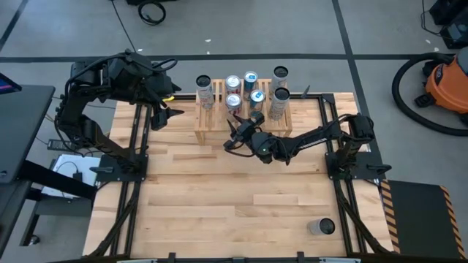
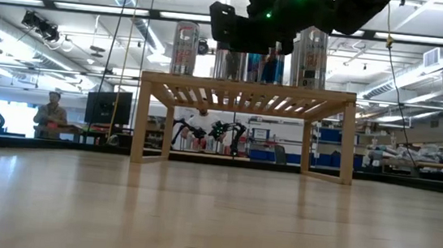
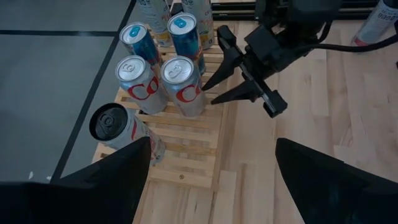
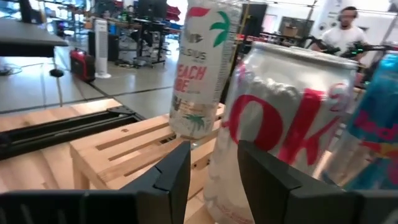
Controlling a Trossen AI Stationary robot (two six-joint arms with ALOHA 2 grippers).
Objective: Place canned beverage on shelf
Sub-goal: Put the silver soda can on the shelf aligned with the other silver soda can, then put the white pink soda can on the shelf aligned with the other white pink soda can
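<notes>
The shelf (image 1: 212, 130) is a low rack of light natural wood, with a top of thin parallel slats and open frame sides, and it stands at the far side of the table (image 1: 219, 204), about in the middle. Its long axis runs left to right across the table, and in the low view its open front faces the camera. On its top stand several cans upright: a silver can with red letters (image 3: 185, 87) at the near edge, a second silver can (image 3: 138, 85) just behind it, two blue-topped cans (image 3: 185, 34) to their right, a tall white can with a black top (image 1: 205, 91) at the left end, and a tall can (image 1: 278, 104) at the right end. One more dark-topped can (image 1: 281, 73) stands on the shelf, just behind the tall can at the right end. The right gripper (image 1: 235, 129) is in front of the shelf, its fingers narrowly apart and pointing at the silver can with red letters, with nothing between them. The left gripper (image 1: 174, 111) hovers just left of the shelf with fingers wide and empty. A single can (image 1: 322, 227) stands upright at the near right of the table.
</notes>
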